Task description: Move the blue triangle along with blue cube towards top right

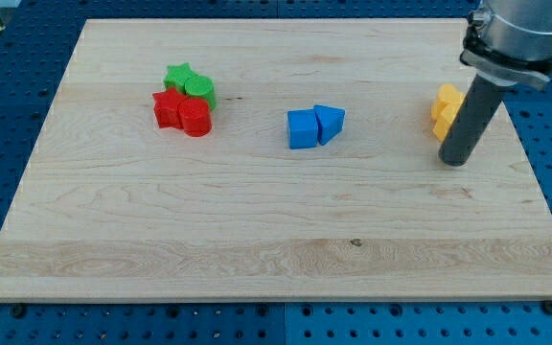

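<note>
My rod hangs nearly upright at the view's right, leaning slightly, and my tip rests low at the board's surface there.

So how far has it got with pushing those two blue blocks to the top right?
Nothing looks done yet: the blue cube and blue triangle sit touching near the middle of the wooden board. My tip rests well to their right, beside the yellow blocks, touching neither blue one. Still left: getting behind the pair and pushing them toward the view's top right.

Blue perforated surface around board
</note>
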